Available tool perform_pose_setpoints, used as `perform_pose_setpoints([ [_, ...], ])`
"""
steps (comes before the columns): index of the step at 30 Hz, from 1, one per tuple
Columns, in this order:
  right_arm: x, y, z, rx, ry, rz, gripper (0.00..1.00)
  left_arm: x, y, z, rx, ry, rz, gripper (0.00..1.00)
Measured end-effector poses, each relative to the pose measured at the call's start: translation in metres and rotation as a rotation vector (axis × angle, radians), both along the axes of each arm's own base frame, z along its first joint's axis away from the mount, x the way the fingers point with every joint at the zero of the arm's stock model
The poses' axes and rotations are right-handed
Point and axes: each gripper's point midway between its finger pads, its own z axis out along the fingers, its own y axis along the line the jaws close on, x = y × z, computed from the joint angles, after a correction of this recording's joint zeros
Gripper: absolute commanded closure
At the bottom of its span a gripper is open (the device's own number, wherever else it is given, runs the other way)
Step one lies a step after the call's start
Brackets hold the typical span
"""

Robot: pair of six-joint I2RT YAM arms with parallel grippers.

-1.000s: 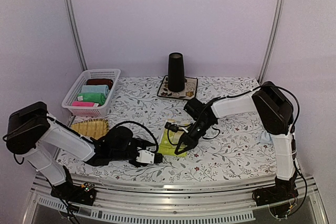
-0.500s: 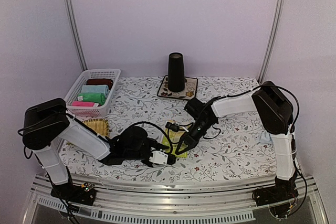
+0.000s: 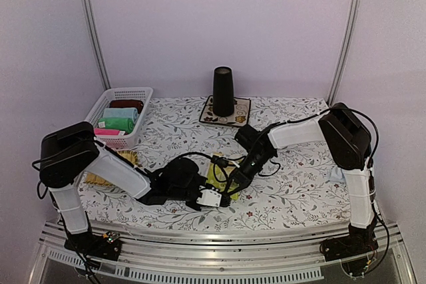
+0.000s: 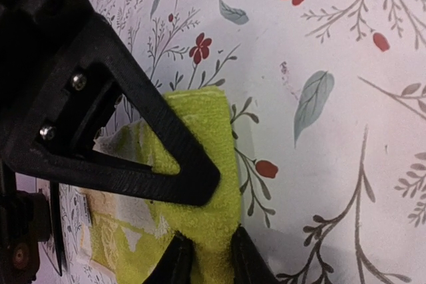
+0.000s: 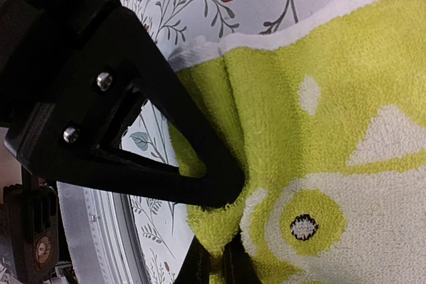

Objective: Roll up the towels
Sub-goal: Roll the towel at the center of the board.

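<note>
The yellow-green towel with a pale printed pattern lies near the middle front of the flowered tablecloth. It also shows in the left wrist view and the right wrist view. My left gripper is closing on the towel's near folded edge. My right gripper is shut on the same near edge, close beside the left one. A light blue rolled towel lies in the basket.
A white plastic basket with several rolled cloths stands at the back left. A black cone stands on a flowered mat at the back. A straw tray lies left, partly behind my left arm.
My left arm has swung right across the front of the table, and its gripper has reached the towel's near edge. My right gripper has stayed at the towel, shifting slightly.
</note>
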Motion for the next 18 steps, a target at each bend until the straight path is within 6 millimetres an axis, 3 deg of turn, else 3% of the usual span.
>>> perform_pose_setpoints([
  [5, 0.002, -0.002, -0.002, -0.007, -0.002, -0.005, 0.93, 0.001, -0.003, -0.003, 0.022, 0.018, 0.0, 1.0],
  [8, 0.002, -0.002, -0.003, -0.013, 0.0, -0.007, 0.83, -0.001, -0.003, -0.004, 0.031, 0.027, -0.012, 1.0],
  [11, 0.003, -0.004, -0.004, -0.019, -0.002, -0.013, 0.6, -0.005, -0.005, -0.004, 0.037, 0.052, -0.031, 1.0],
  [18, 0.016, -0.01, 0.011, -0.007, -0.058, -0.039, 0.44, -0.018, -0.013, -0.002, 0.055, 0.187, -0.084, 1.0],
])
